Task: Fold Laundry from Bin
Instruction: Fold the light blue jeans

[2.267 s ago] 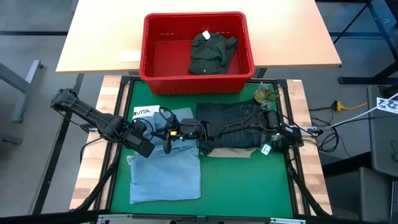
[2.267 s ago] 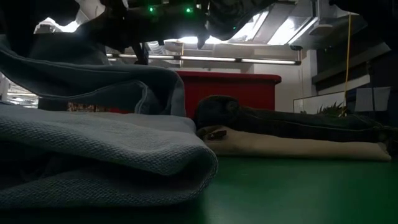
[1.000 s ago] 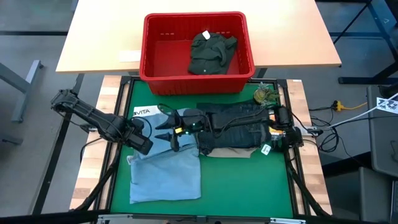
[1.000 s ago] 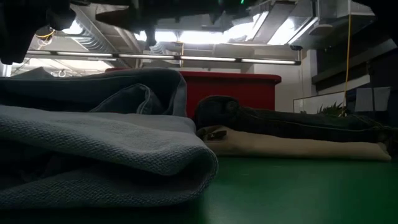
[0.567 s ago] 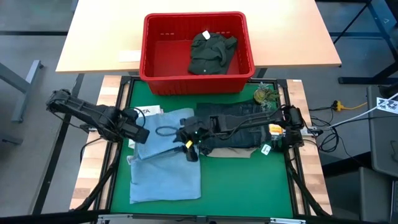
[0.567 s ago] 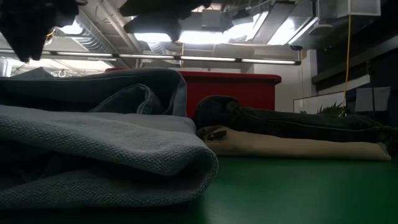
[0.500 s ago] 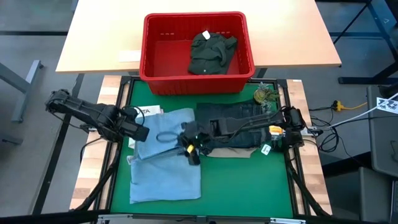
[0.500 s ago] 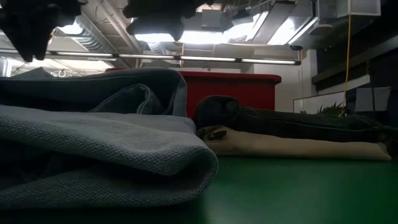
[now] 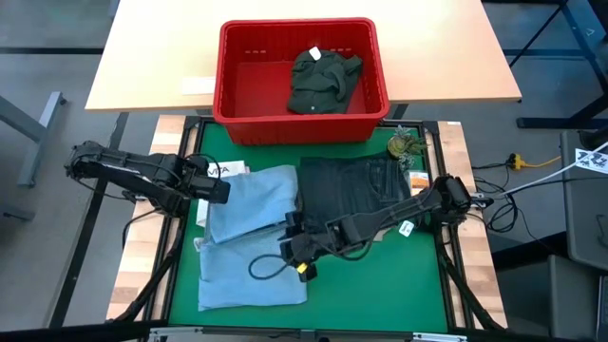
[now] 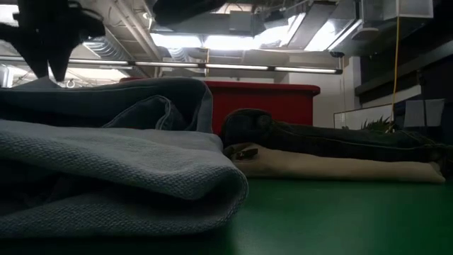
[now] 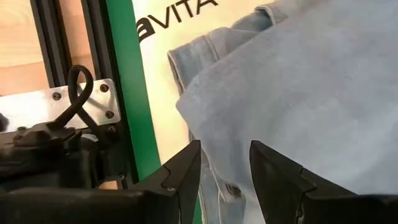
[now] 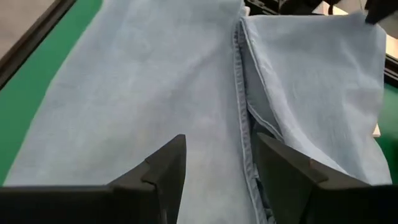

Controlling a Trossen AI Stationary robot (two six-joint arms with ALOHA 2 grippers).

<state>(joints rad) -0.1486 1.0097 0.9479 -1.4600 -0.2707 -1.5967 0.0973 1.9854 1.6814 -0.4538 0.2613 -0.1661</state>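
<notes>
The light blue jeans [image 9: 252,233] lie partly folded on the left half of the green table [image 9: 380,275], one layer doubled over another with a thick seam running between the two panels. They look like soft, fairly heavy denim: limp enough to sag and drag if lifted by one corner, yet with stiffer hems and a stiffer waistband. Those firm edges, taken at two well-spaced corners, are probably the surest places to hold; a pinch on the flat middle would likely gather just one layer.

The right hand [image 9: 296,255] hovers low over the jeans' inner edge, fingers apart and holding nothing. The left hand [image 9: 215,188] sits at their far left corner, near a white printed sheet [image 9: 220,171], fingers likewise apart and empty.

Beside the jeans, the dark navy jeans [image 9: 347,195] rest on beige trousers [image 10: 333,166]. Beyond, the red bin [image 9: 302,123] holds a dark olive-green piece [image 9: 323,78].
</notes>
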